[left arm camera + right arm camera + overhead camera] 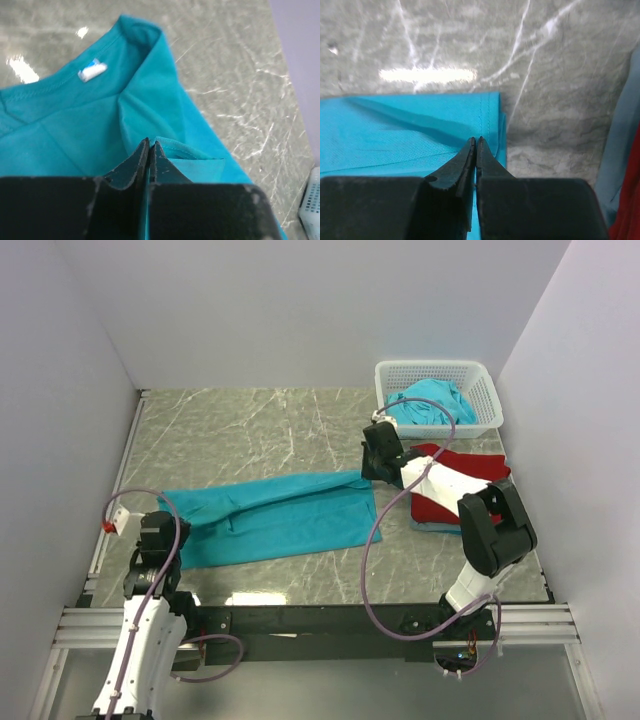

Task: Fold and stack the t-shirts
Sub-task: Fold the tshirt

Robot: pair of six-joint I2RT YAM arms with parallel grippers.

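L jaws, R jaws clamped on spread teal tee | basket holds crumpled teal tee | red tee beside

A teal t-shirt lies stretched across the middle of the grey marbled surface. A white basket sits in its far right corner; nearer, by the right edge, a red-topped folded pile.
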